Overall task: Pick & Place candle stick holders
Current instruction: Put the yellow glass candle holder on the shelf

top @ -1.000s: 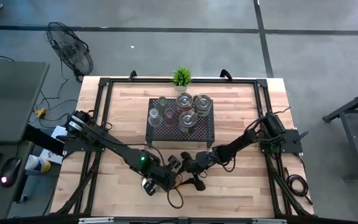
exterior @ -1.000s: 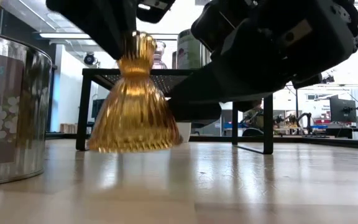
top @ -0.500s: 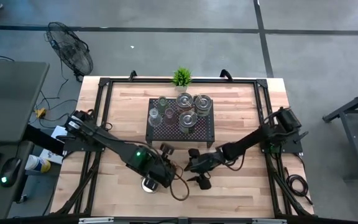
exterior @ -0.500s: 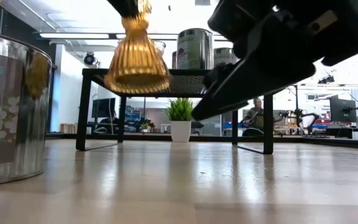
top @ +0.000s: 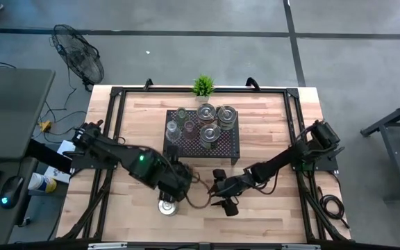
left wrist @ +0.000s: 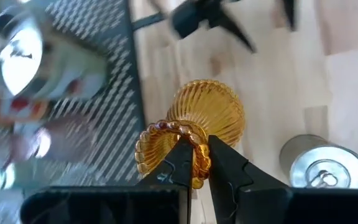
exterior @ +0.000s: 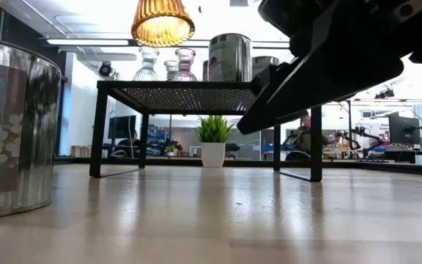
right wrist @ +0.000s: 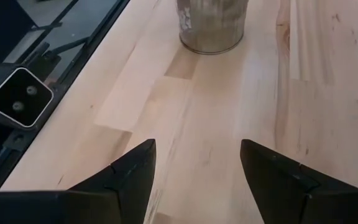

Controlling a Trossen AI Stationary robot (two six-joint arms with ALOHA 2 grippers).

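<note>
My left gripper (left wrist: 194, 155) is shut on an amber ribbed glass candle stick holder (left wrist: 205, 111), high above the table in the low view (exterior: 163, 20) and just in front of the black rack (top: 202, 133). Several more holders, clear and pink glass, and shiny silver tins stand on the rack's perforated top (exterior: 185, 64). My left gripper also shows in the high view (top: 178, 180). My right gripper (top: 222, 197) is open and empty above the wood near the table's front, to the right of the left gripper; its fingers spread wide in the right wrist view (right wrist: 197, 165). My left gripper pinches the beaded rim (left wrist: 199, 167) of the amber holder's narrow top opening, one finger inside the opening and one outside. The fingers come from above, pointing down. The holder hangs upright below them, its wide ribbed foot down, lifted clear of the table.
A silver tin with a flower label (top: 167, 206) stands near the table's front edge, close under my left arm, also seen in the low view (exterior: 9, 125). A small green potted plant (top: 203, 86) stands at the far edge behind the rack. Bare wood lies in front of the rack.
My left gripper has gone up and toward the far edge, toward the rack, lifting the amber holder from the table until it hangs clear above rack height. My right gripper has risen a little and stayed open.
</note>
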